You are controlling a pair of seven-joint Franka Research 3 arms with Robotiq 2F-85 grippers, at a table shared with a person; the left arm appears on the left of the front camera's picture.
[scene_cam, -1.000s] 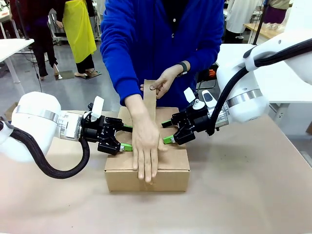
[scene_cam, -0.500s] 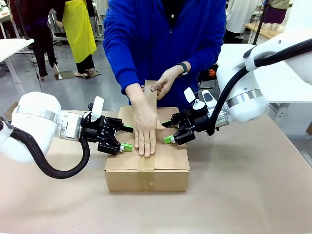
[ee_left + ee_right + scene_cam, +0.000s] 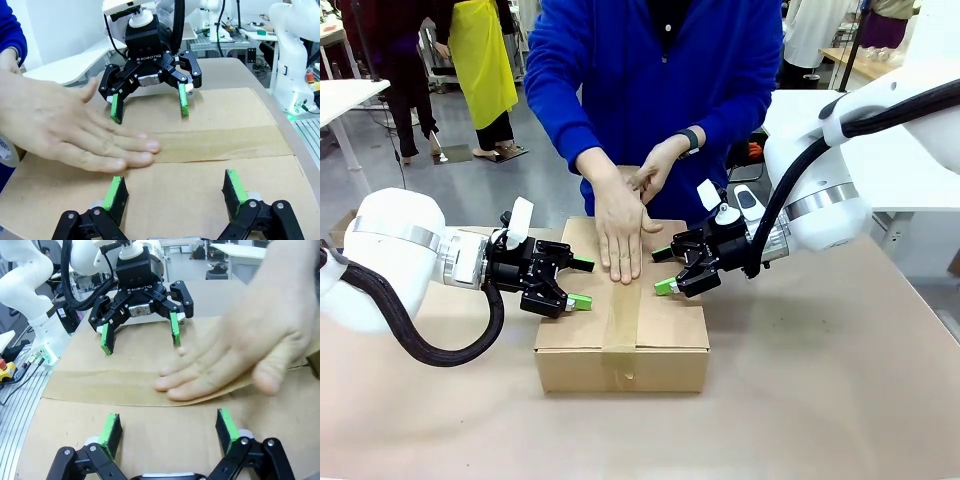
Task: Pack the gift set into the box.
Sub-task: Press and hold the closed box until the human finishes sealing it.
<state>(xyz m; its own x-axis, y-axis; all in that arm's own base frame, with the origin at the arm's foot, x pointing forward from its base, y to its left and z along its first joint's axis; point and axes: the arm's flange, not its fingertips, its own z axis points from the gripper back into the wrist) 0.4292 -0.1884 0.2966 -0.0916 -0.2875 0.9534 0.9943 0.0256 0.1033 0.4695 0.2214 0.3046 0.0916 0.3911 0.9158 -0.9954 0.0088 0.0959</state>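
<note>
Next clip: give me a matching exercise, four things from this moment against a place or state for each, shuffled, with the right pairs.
Things:
1. left gripper
2. right gripper
3. person's hand
4. strip of tape

Places or states:
A. lies flat on the tape, at the far part of the box top
B. open, over the box top's left part
C. runs along the closed flaps' middle seam
D. open, over the box top's right part

Pairs: 1-B, 2-D, 3-A, 4-C
</note>
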